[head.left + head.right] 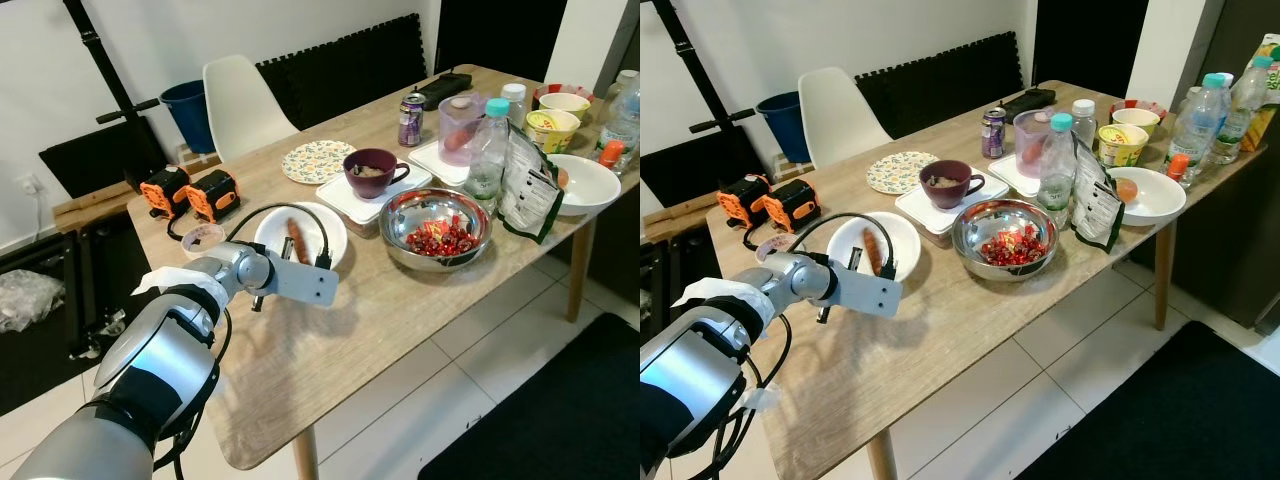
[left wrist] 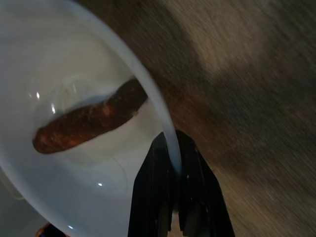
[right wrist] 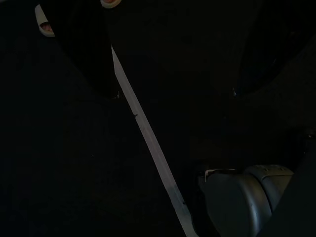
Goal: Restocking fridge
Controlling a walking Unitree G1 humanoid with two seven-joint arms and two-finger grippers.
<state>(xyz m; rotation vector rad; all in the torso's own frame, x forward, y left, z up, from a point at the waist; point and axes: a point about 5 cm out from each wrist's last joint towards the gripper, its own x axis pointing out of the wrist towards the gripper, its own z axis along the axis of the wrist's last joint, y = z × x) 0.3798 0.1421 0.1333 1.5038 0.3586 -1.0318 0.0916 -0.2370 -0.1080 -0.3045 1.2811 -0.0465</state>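
Note:
A white bowl (image 1: 328,226) with one brown sausage (image 1: 296,240) in it stands on the wooden table (image 1: 400,300), near its left end. My left gripper (image 1: 297,263) reaches over the table from the left and is shut on the bowl's near rim. In the left wrist view the two black fingers (image 2: 190,168) pinch the thin white rim (image 2: 158,106) between them, and the sausage (image 2: 89,123) lies inside the bowl. The right wrist view is very dark, and the right arm hangs idle.
A steel bowl of red wrapped sweets sits right of the white bowl. Behind are a maroon bowl on a white tray (image 1: 372,172), a patterned plate (image 1: 318,160), a small cup (image 1: 203,239) and orange tools (image 1: 190,192). Bottles and bowls crowd the far right. A white chair (image 1: 245,100) stands beyond.

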